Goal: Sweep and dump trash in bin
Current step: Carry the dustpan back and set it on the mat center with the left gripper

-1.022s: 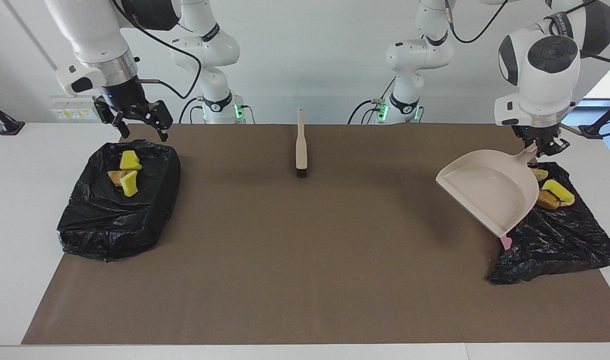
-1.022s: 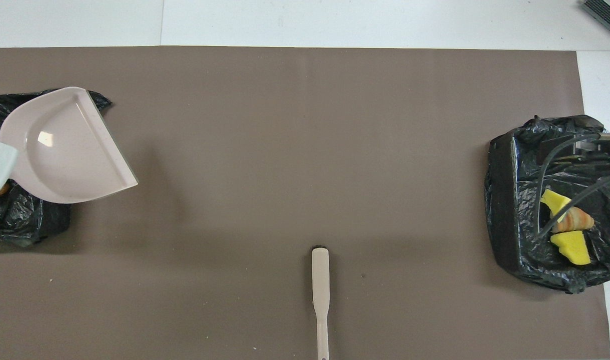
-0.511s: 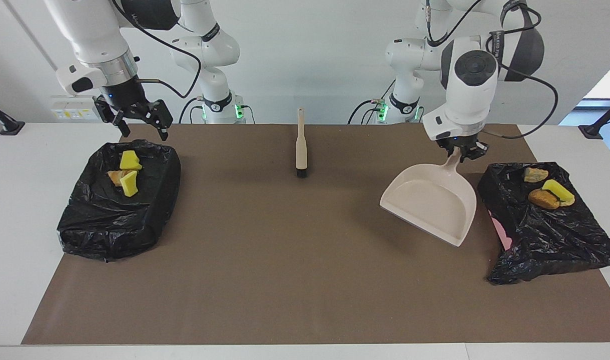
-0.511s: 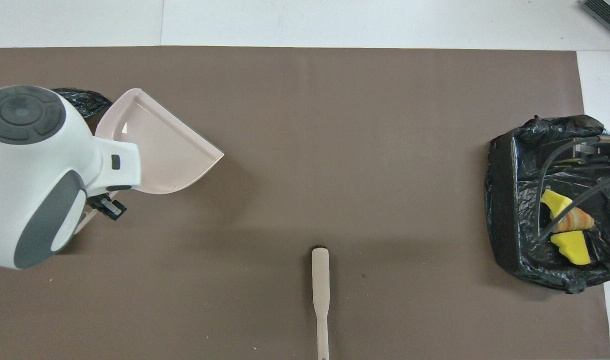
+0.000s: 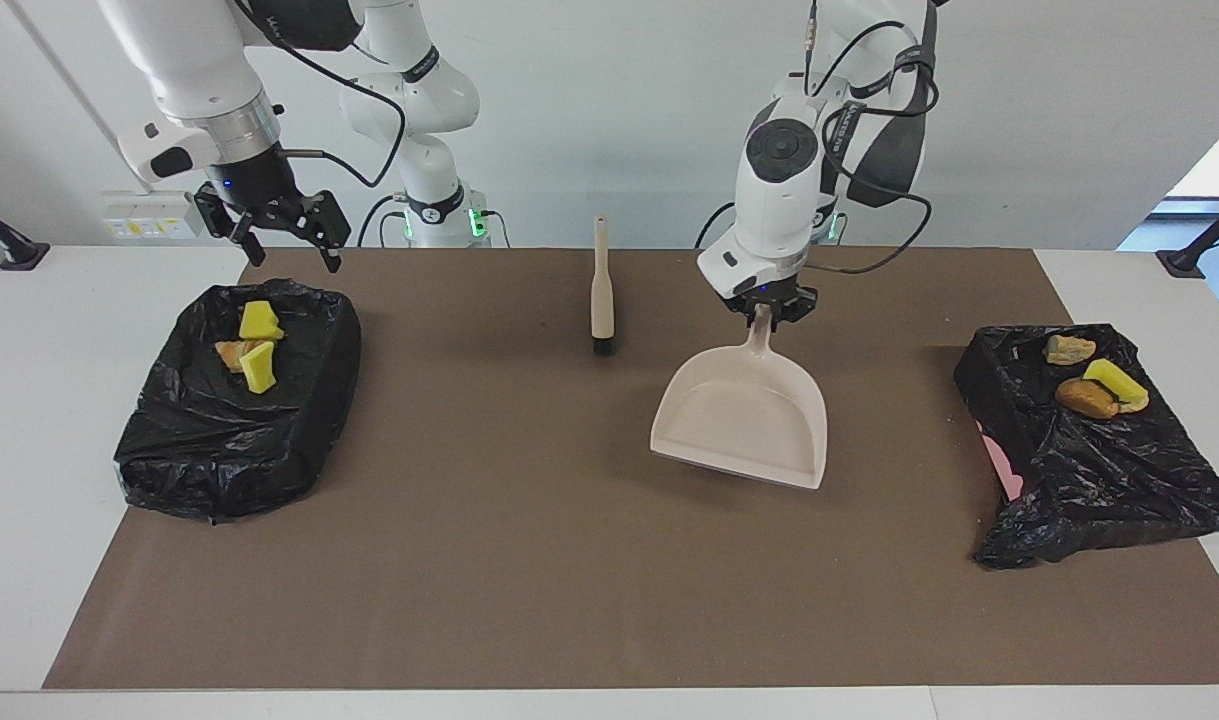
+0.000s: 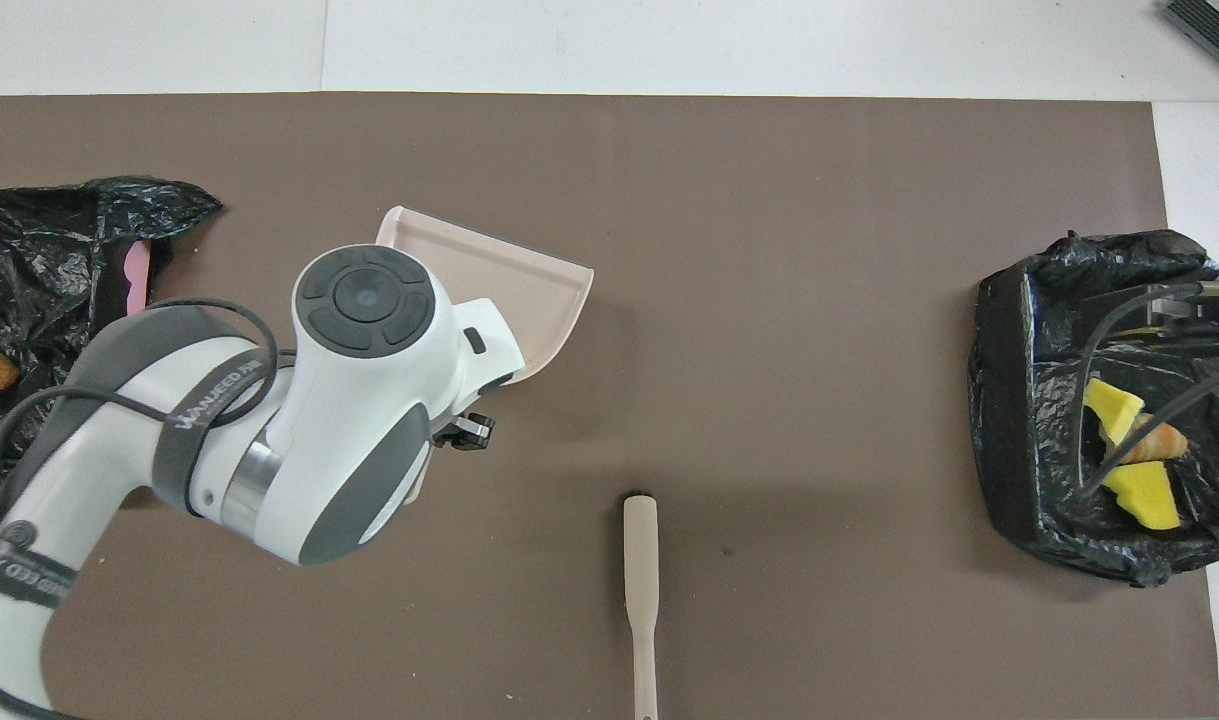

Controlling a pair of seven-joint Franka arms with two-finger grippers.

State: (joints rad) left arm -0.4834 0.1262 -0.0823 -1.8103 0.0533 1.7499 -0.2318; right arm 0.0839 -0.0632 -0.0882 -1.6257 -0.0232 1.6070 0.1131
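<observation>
"WANGEDA"-like lettering marks the left arm, whose gripper (image 5: 766, 312) pinches the dustpan (image 5: 744, 420).

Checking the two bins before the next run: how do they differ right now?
The bin at the right arm's end holds two yellow sponge pieces and one tan lump; the bin at the left arm's end holds one yellow-and-green sponge and two brown lumps. The first bin's liner covers it fully; the second shows a pink patch on its side. Both are lined in black plastic, with scraps inside.
</observation>
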